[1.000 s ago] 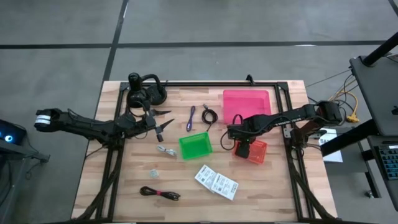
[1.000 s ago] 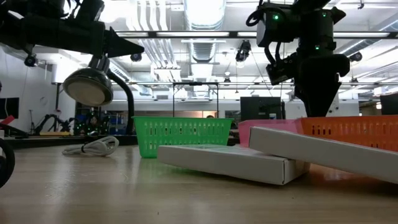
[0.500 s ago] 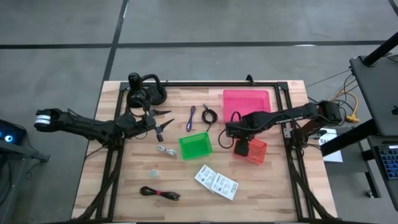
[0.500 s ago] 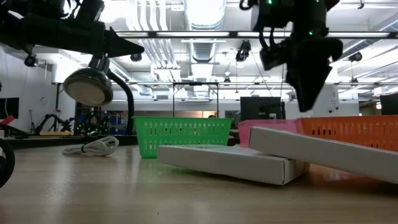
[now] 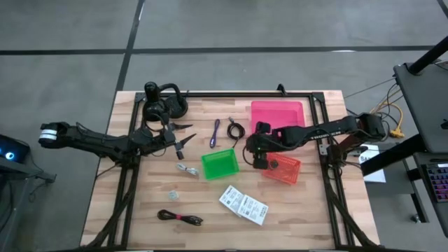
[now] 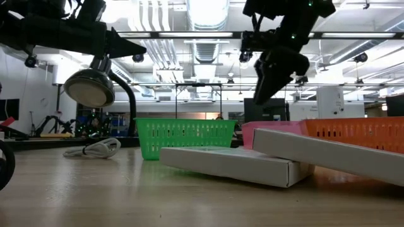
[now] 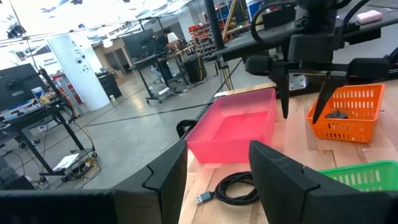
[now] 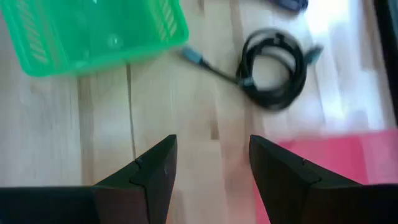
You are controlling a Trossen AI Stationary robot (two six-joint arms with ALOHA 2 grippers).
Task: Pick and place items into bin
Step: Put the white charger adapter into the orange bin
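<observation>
Right tool [image 5: 256, 155] hangs empty, fingers apart, mid-bench between the green bin [image 5: 220, 164] and orange bin [image 5: 285, 169]. The coiled black cable [image 8: 273, 70] lies just ahead, beside the pink bin [image 5: 278, 116]. A sloppy pinch may drag the coil or miss. Left tool [image 5: 183, 139] waits spread open near the bench's left edge.

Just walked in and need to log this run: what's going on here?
The robot is sorting loose items into bins. The right gripper, fingers open and empty, hangs above the table between the green bin and the orange bin, which has a dark piece inside. The coiled black cable lies nearby on the table. The left gripper waits, open, near the desk lamp. The purple hand tool, white packets and black-red cable lie loose.
</observation>
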